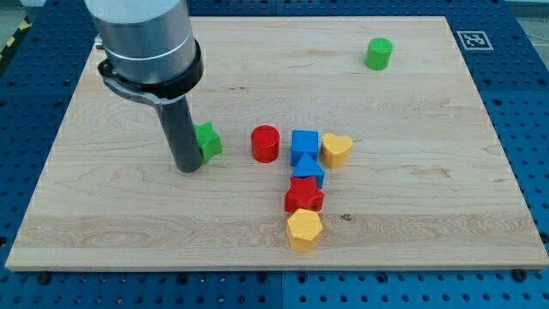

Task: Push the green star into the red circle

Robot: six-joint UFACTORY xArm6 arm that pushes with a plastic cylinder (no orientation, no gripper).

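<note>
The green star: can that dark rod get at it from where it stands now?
Probably yes. My tip sits right against the green star on its left in the view, nothing between them. To the star's right lies bare board up to the red circle.

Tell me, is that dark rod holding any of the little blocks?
Nothing is held. My tip only stands against the green star block, on its view's-left side.

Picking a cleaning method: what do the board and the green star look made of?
Board: pale wood, matte, judging by grain lines and small knots. Green star: uniform colour and soft sheen suggest plastic, possibly painted wood. My tip sits at its left side.
</note>
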